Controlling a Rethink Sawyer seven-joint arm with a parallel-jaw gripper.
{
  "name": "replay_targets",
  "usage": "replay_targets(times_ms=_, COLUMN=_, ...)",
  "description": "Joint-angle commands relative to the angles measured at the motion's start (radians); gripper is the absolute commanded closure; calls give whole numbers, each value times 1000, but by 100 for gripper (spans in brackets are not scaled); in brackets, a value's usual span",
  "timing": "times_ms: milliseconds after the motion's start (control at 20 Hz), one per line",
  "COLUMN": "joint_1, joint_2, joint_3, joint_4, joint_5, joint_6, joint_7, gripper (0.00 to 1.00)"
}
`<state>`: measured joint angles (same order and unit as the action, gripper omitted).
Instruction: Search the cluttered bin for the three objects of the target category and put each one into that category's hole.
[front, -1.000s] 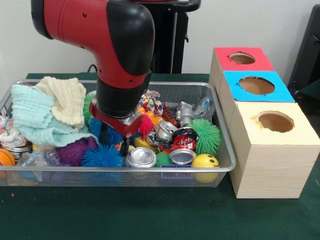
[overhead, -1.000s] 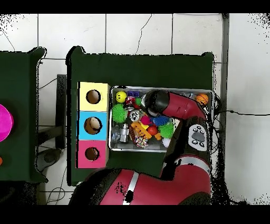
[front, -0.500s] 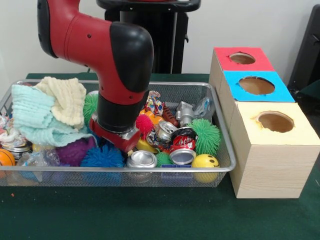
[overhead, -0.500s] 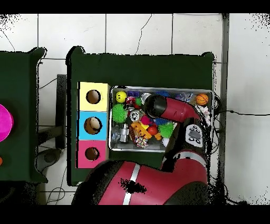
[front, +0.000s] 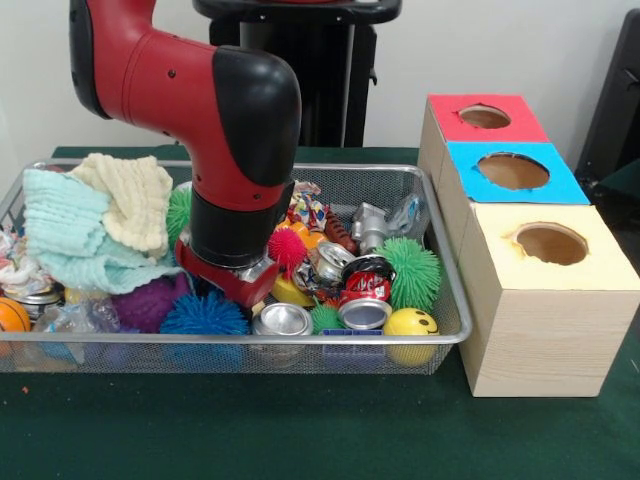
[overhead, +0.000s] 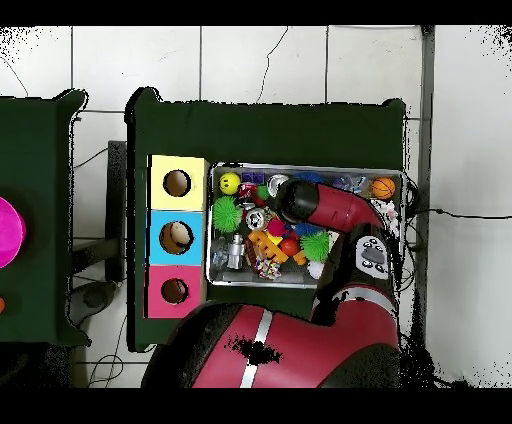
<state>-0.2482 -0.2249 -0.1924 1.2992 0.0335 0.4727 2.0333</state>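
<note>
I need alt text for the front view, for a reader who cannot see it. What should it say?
A red and black robot arm reaches down into a wire bin crowded with spiky balls, crushed cans and folded cloths. Right of the bin stands a wooden box with three holes, in red, blue and yellow panels.

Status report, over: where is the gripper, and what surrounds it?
Gripper down in bin, fingers hidden. Blue spiky ball below, silver can beside.

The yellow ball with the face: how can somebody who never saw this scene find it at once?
Look at the wire bin, at its front corner nearest the yellow box. The yellow ball lies there against the mesh, below a green spiky ball. It alone is smooth and has a smiley face.
</note>
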Motion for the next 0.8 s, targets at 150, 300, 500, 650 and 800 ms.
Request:
replay_targets(times_ms=150, joint_1=19, joint_2=114, joint_3=113, joint_4=79, joint_5=43, joint_6=-45, joint_7=168, gripper=0)
replay_targets(times_ms=300, joint_1=37, joint_2=90, joint_3=107, joint_4=117, joint_5=56, joint_6=-59, joint_7=201, gripper=0)
replay_targets(times_ms=500, joint_1=55, joint_2=58, joint_3=108, joint_4=176, joint_5=70, joint_6=-91, joint_7=227, gripper=0)
replay_targets(times_ms=650, joint_1=71, joint_2=61, joint_3=101, joint_4=195, joint_5=74, joint_6=-138, joint_7=245, gripper=0)
replay_targets(times_ms=800, joint_1=77, joint_2=82, joint_3=94, joint_4=192, joint_5=84, joint_6=-173, joint_7=244, gripper=0)
